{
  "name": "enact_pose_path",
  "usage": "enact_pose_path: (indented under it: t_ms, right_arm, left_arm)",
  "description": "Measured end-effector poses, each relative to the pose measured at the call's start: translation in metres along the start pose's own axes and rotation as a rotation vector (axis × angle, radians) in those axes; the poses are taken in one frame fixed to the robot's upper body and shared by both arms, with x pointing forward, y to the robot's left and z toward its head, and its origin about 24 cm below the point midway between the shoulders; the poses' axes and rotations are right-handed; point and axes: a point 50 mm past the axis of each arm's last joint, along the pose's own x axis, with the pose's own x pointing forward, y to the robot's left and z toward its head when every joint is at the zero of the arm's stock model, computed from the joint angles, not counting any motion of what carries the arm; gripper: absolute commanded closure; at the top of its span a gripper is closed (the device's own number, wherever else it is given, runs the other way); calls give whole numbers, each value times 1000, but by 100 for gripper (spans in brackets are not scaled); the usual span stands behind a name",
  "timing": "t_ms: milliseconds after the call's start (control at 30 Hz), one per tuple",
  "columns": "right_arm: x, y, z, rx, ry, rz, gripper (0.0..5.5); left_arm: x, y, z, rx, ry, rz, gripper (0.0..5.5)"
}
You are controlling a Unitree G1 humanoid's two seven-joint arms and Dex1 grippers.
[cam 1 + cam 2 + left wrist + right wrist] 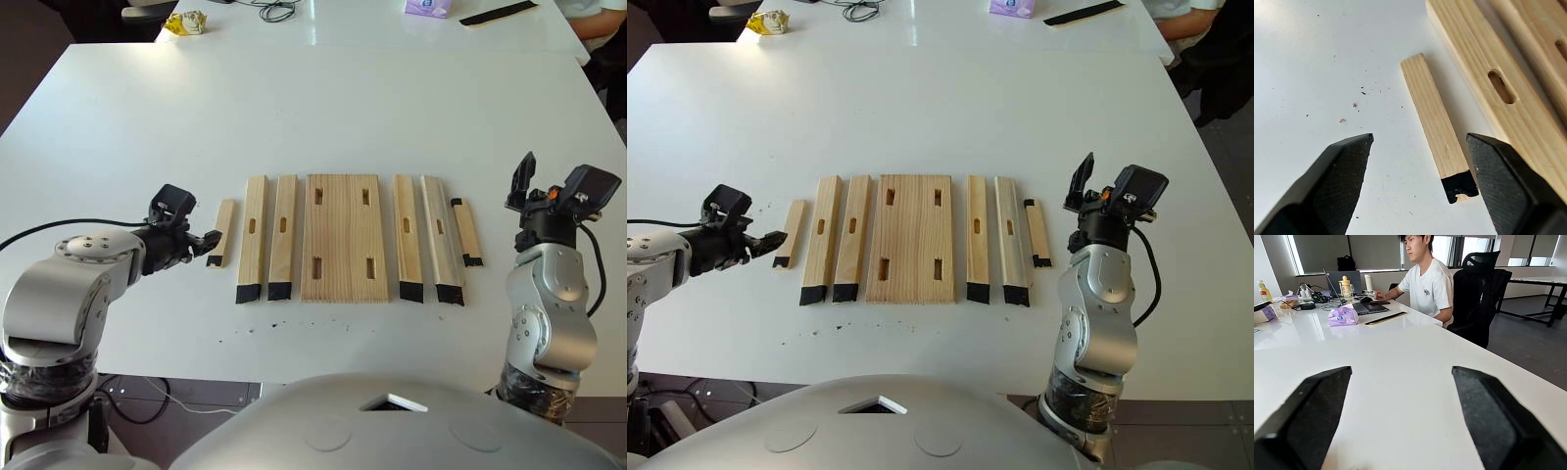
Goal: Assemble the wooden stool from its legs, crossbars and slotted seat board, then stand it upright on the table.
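Left pincer [208, 245] is hovering just left of the left crossbar's [223, 231] near black-tipped end, fingers apart. Right pincer [1400, 382] is sitting raised at the bench's [343, 108] right edge, fingers apart and empty. Seat board [340, 238] is lying flat mid-bench, slotted legs [254, 235] flanking it.

Your two head cameras sit above the arms and look forward and down over the counter [147, 108]. Both take in the same seat board [341, 238] and the parts beside it. Your left wrist camera looks down from close above the counter, through the left claw [1420, 137], onto the short crossbar [1432, 122] at that row's left end. Your right wrist camera looks out low and level across the counter, through the right claw [1400, 369], toward the room.
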Motion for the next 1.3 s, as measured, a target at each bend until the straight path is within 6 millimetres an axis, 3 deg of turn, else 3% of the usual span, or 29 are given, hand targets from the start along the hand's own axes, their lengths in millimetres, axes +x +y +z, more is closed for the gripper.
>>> enact_pose_path:
  t_ms: [767, 1300]
  right_arm:
    - [4, 3, 4, -20, 7, 36, 171]
    - [9, 8, 8, -32, 10, 90, 171]
  left_arm:
    - [22, -26, -28, -204, 50, -4, 195]
    - [34, -21, -35, -240, -1, 51, 195]
